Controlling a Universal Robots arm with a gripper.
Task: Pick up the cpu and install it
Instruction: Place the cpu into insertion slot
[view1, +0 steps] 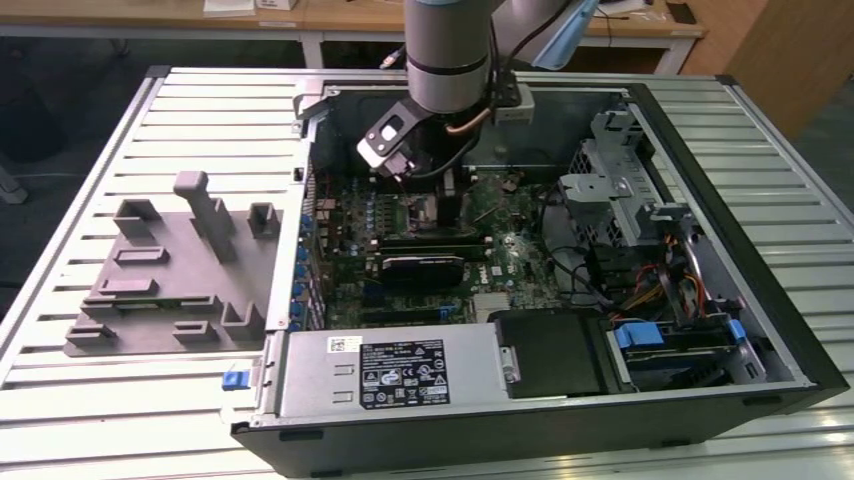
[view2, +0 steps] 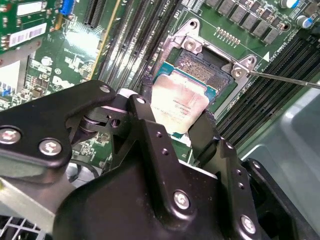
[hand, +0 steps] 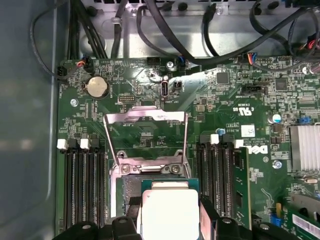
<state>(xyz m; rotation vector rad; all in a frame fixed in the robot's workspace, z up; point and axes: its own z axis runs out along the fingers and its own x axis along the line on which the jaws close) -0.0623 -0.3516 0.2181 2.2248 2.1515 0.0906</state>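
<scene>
My black two-fingered gripper (view2: 175, 114) pinches the cpu (view2: 179, 100), a flat square chip with a silver-grey metal top, by two opposite edges, just over the open black-framed socket (view2: 198, 62). I judge it light, stiff, slick on top and fragile underneath, so an edge grip suits it. The hinged metal load plate (hand: 145, 118) stands raised. Black memory slots (hand: 82, 185) flank the socket, leaving little side room.

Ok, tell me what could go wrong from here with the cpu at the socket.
1. The claw grips the cpu by two edges, and it looks offset from the open socket. If it goes down askew, it could bend the contacts.
2. The raised load plate and the thin lever stand close by, so the claw might catch them.
</scene>
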